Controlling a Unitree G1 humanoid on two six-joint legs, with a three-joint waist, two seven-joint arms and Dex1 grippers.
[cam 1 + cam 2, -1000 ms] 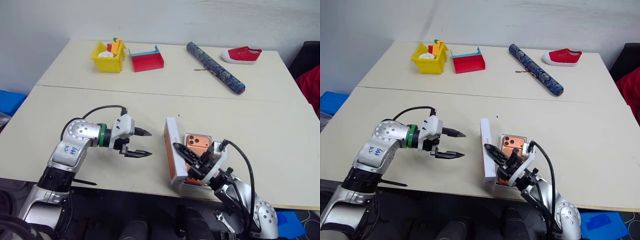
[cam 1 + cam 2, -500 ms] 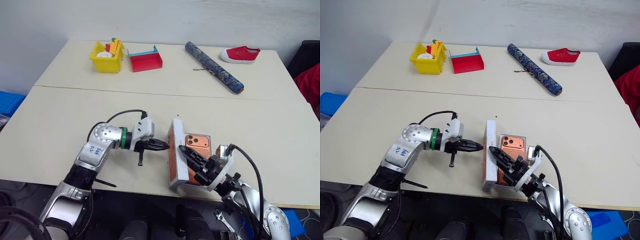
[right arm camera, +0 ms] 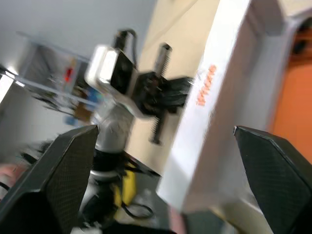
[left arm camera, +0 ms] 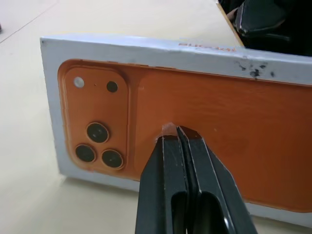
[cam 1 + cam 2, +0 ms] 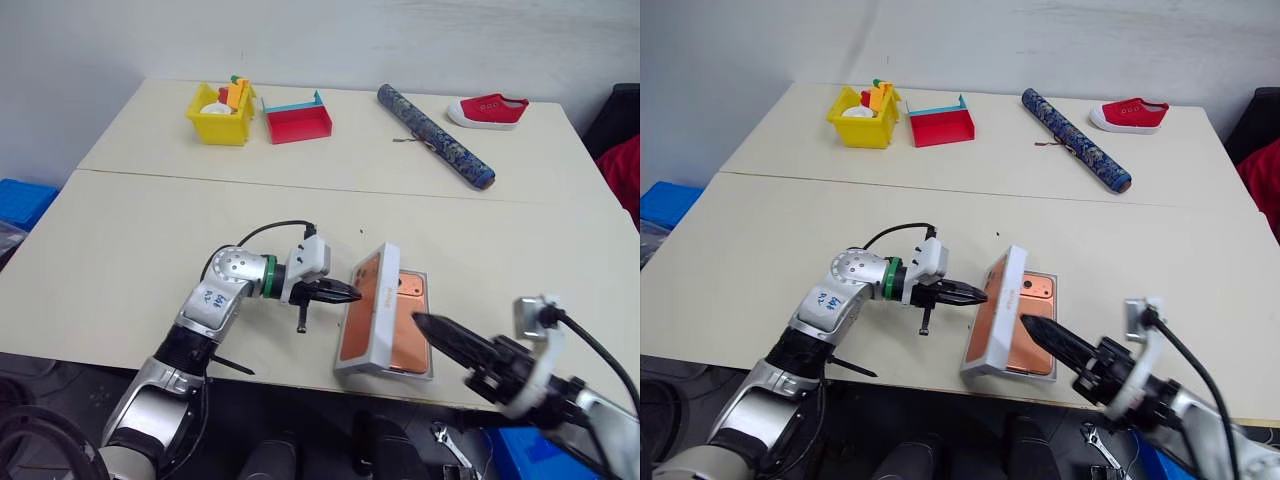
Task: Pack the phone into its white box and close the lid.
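The phone [image 5: 408, 335], orange with its camera cluster at the far end, lies in the white box [image 5: 414, 273] near the table's front edge. The lid [image 5: 365, 312] leans tilted over the box's left side, its orange printed top facing left and up. My left gripper [image 5: 350, 293] is shut, its tips touching that printed face; the left wrist view shows the shut tips [image 4: 175, 131] against the lid [image 4: 243, 122]. My right gripper [image 5: 440, 335] hangs open just right of the box, holding nothing. The right wrist view has its fingers [image 3: 73, 165] spread wide before the lid's white side [image 3: 214, 112].
On the far table stand a yellow bin [image 5: 220, 105], a red tray [image 5: 296, 120], a patterned roll [image 5: 432, 120] and a red shoe [image 5: 488, 108]. A blue bin [image 5: 20, 205] sits on the floor at the left. The box lies close to the front edge.
The left gripper shut and moved right up to the lid. The right gripper let go of the lid, opened and pulled back to the right. The lid tipped from upright down toward the box.
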